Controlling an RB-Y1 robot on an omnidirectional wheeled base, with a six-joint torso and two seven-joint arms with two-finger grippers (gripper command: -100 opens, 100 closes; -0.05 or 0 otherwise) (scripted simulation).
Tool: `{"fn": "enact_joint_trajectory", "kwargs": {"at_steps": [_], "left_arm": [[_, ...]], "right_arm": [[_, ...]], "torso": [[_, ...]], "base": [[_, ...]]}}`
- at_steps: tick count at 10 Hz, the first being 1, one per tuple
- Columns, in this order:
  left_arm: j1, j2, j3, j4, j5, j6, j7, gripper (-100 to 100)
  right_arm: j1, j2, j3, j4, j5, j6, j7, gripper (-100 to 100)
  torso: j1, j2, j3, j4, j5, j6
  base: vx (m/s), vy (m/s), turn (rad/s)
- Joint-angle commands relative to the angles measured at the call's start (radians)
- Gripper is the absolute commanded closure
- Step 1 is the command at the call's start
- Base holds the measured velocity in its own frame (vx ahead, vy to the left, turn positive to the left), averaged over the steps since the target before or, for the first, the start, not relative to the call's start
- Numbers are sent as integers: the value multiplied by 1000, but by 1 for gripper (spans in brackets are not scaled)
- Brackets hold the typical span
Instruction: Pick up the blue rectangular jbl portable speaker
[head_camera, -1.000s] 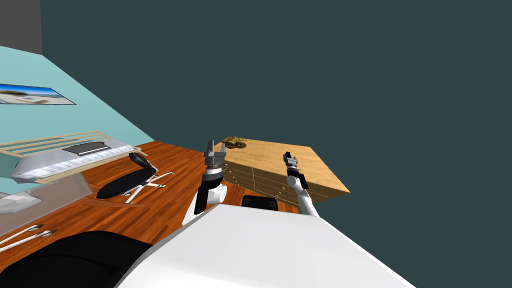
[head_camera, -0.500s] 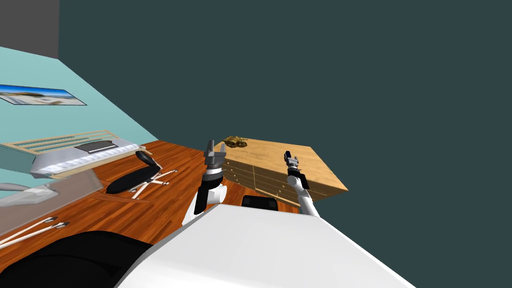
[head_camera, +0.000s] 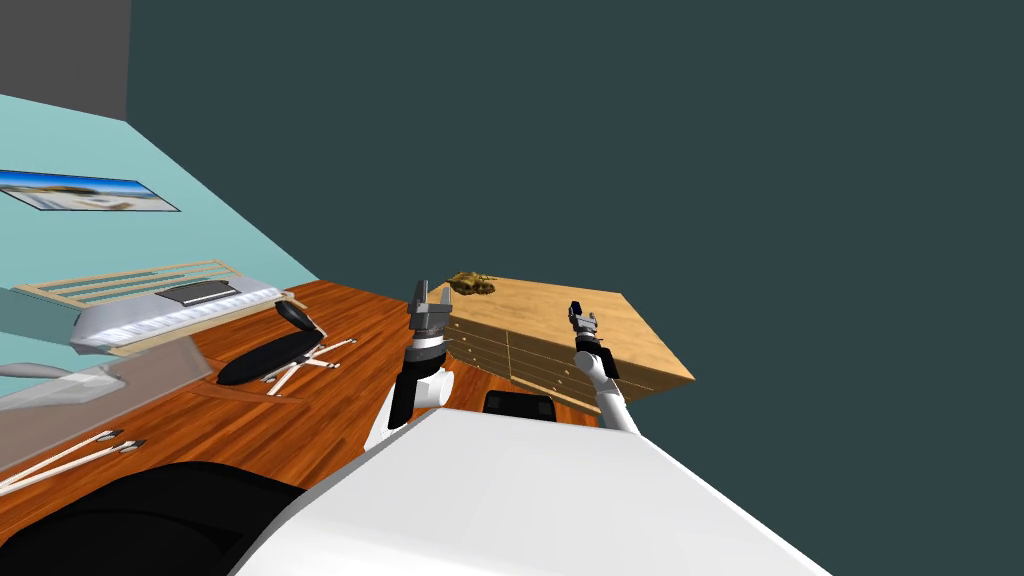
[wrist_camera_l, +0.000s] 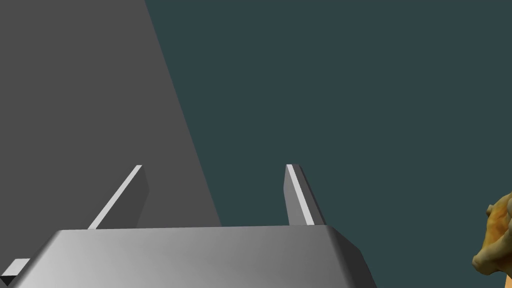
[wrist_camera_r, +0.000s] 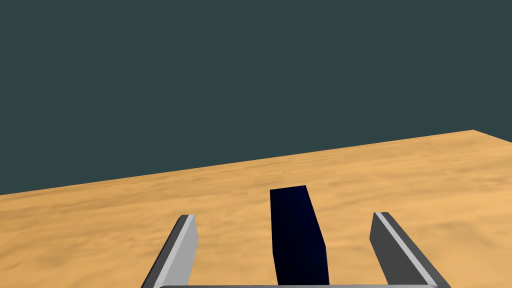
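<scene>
Head view: your right gripper hangs over the wooden dresser, left gripper beside its corner. Left wrist view: fingers spread, empty. Right wrist view: dark blue speaker on the dresser top between spread fingers, untouched. Pre-grasp; next, clamp its sides, lift.

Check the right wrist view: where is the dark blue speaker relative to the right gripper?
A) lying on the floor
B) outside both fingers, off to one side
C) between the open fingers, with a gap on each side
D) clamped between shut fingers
C: the speaker stands on the wooden dresser top inside the right gripper, whose fingers are spread wide, with bare wood showing on both sides of it.
</scene>
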Motion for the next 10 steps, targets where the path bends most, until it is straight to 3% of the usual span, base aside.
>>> {"fn": "enact_joint_trajectory", "kwargs": {"at_steps": [1,4,10], "left_arm": [[0,0,0,0,0,0,0,0],[0,0,0,0,0,0,0,0],[0,0,0,0,0,0,0,0]], "right_arm": [[0,0,0,0,0,0,0,-100],[0,0,0,0,0,0,0,-100],[-71,6,-50,111,-66,-6,-64,-100]], "torso": [[0,0,0,0,0,0],[0,0,0,0,0,0],[-2,0,0,0,-1,0]], "base": [[-11,-2,10],[4,1,-5],[-15,-30,86]]}}
